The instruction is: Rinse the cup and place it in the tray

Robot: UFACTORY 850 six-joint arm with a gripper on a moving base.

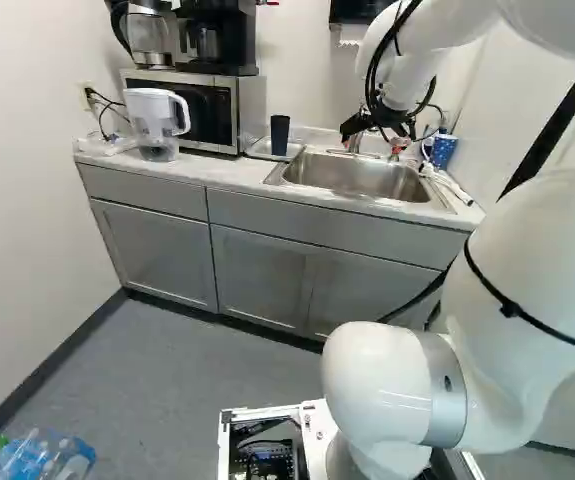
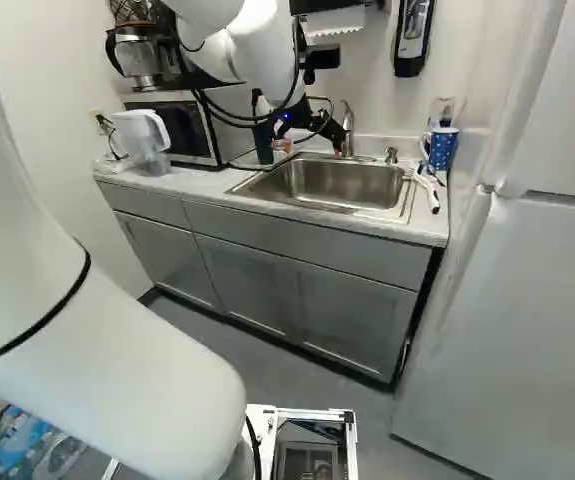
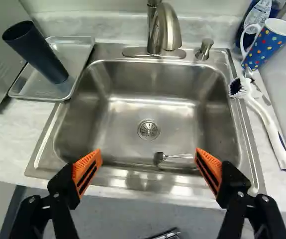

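Behind the dark cup [image 3: 41,57], the tray [image 3: 77,51] is partly hidden

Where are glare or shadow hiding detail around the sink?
Wrist view: bright glare on the stainless-steel sink's floor around the round metal drain, and on its front rim; the dark blue tumbler's inside is too dark to read. The black claw with orange pads shows clearly there. Left base view: pale sheen inside the basin, tumbler interior unreadable too.
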